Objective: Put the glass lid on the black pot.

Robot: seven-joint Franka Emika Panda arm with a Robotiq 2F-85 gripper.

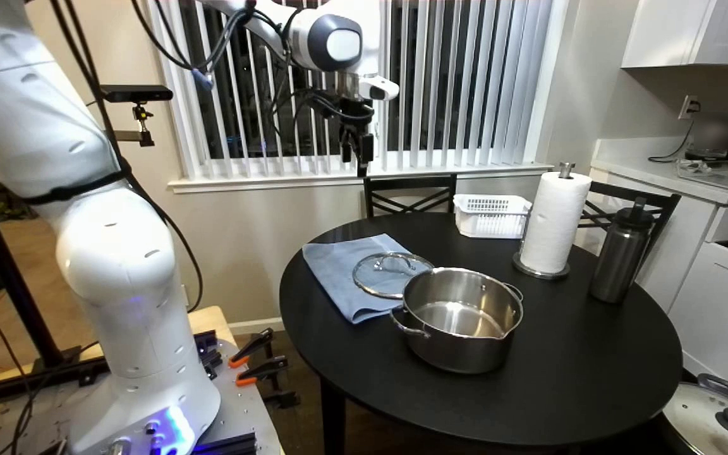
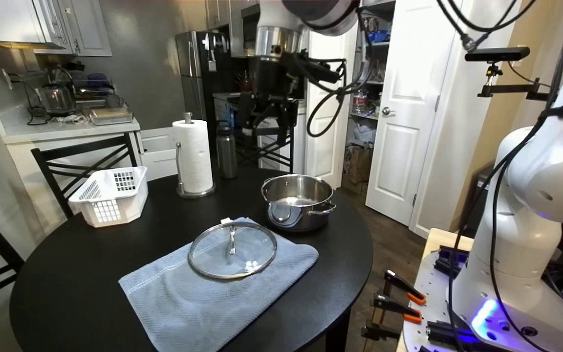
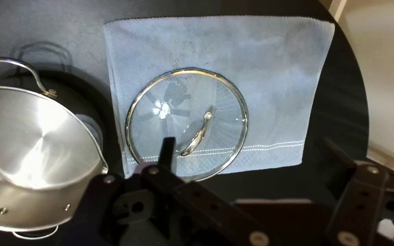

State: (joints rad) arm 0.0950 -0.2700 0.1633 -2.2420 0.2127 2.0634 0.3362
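The claw (image 3: 248, 141) is gaping empty; in the wrist view the lid (image 3: 183, 128) is lying mid-frame on the cloth (image 3: 272, 82), left of the claw's midline, its handle (image 3: 198, 137) slanting lower left to upper right.

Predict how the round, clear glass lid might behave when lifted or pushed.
The round glass lid is probably rigid but fragile, being metal-rimmed clear glass. Its shiny, arched metal handle may be slippery. Pushed, the lid could ruffle the blue fabric cloth beneath.
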